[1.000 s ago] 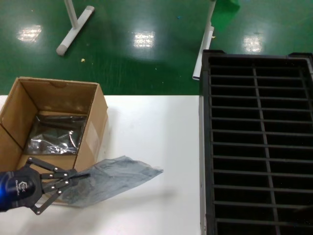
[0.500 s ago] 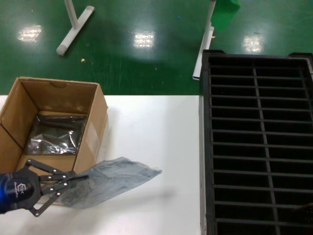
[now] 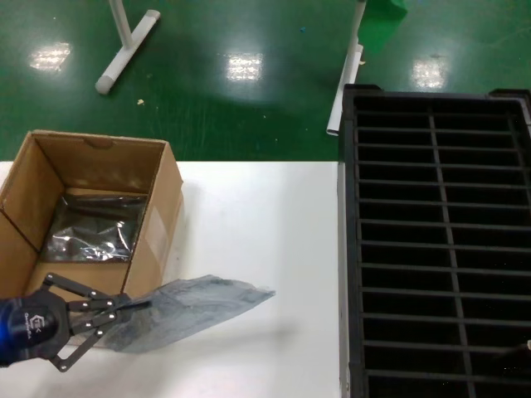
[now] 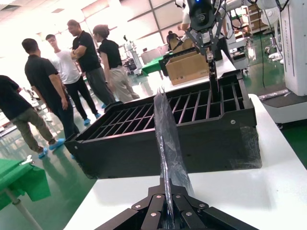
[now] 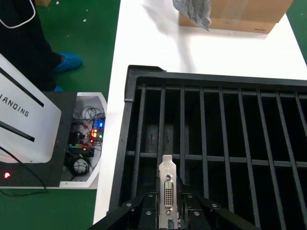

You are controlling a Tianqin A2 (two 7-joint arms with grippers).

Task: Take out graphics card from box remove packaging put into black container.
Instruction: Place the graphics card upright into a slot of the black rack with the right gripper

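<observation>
A: Two tools busy. Left tool (image 3: 124, 305) pinched on empty packaging (image 3: 195, 303) beside box (image 3: 158, 215), over bench (image 3: 265, 215) — light, limp, slippery.

B: Right tool (image 5: 168, 211) clamped on graphics card (image 5: 168, 189) w/ bracket end showing, above black container (image 5: 206, 124) — stiff, fragile; prob. best held by edges, not components.

Smoky-grey packaging (image 3: 191, 308), brown box (image 3: 91, 211), ribbed black container (image 3: 436, 240).
</observation>
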